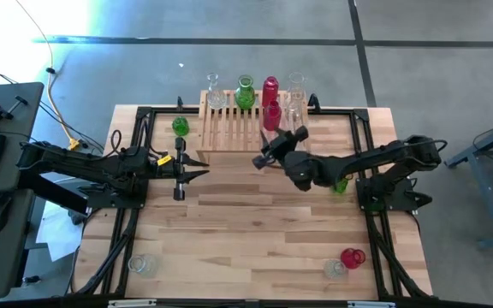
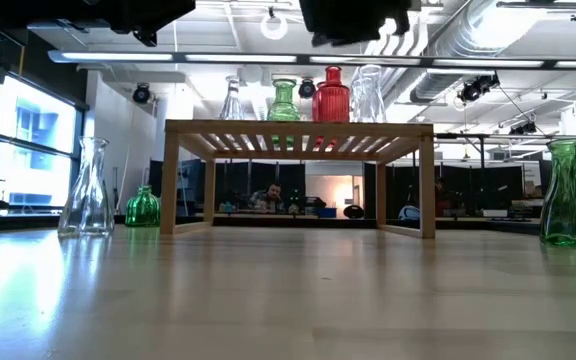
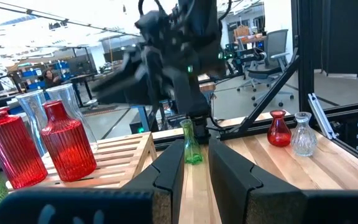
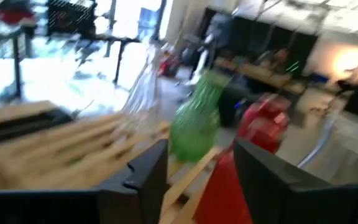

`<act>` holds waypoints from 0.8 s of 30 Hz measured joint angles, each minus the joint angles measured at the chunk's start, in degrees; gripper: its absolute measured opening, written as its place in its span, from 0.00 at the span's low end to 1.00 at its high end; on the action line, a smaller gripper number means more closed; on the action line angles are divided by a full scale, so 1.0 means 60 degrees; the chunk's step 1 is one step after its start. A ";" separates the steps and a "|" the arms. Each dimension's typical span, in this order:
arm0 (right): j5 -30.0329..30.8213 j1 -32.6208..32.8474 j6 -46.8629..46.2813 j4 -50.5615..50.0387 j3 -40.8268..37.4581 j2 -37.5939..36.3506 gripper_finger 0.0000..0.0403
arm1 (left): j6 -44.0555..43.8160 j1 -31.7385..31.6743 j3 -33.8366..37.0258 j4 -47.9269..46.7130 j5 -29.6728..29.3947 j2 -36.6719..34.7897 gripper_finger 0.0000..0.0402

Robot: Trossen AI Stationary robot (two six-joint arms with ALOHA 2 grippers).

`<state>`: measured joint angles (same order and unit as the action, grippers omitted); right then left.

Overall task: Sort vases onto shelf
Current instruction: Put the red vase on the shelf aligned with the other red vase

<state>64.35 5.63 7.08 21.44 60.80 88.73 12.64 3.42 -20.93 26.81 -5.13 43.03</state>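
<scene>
While the right gripper (image 1: 274, 150) hovers over the near right edge of the shelf (image 1: 234, 128), its fingers (image 4: 146, 171) stand apart with nothing between them; a red vase (image 4: 225, 193) sits just beyond them, not gripped. On the shelf's slatted top stand a clear vase (image 1: 215, 92), a green vase (image 1: 245, 92), 2 red vases (image 1: 270, 103) and clear ones (image 1: 295, 98) at the right end. A small green vase (image 1: 181, 126) rests on the table just left of the shelf, another green vase (image 1: 341, 183) beside the right arm. Near the table's front edge sit a red vase (image 1: 353, 257) with a clear vase (image 1: 335, 269) touching it, and a clear vase (image 1: 143, 264) at the left. The left gripper (image 1: 202, 167) waits left of centre, its fingers (image 3: 166, 174) slightly parted and empty.
</scene>
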 joint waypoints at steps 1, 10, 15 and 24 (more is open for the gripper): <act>-0.0159 -0.0060 -0.0478 -0.0528 0.0000 0.0000 0.36 | 0.0000 0.0000 0.0000 0.0003 0.0000 0.0000 0.15; -0.0823 -0.0894 -0.2615 -0.2924 0.0000 0.0485 0.02 | -0.0076 -0.0003 0.0000 -0.0044 0.0000 0.0000 0.15; -0.1030 -0.1313 -0.2700 -0.2913 -0.0004 0.0858 0.04 | -0.0080 0.0000 0.0000 -0.0041 0.0000 0.0000 0.15; -0.1066 -0.1738 -0.2623 -0.2905 -0.0004 0.0954 0.00 | -0.0080 -0.0001 0.0000 -0.0041 0.0000 0.0000 0.15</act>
<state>57.95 -4.79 -8.67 4.01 60.77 94.45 12.16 3.42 -20.93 26.57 -5.13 43.03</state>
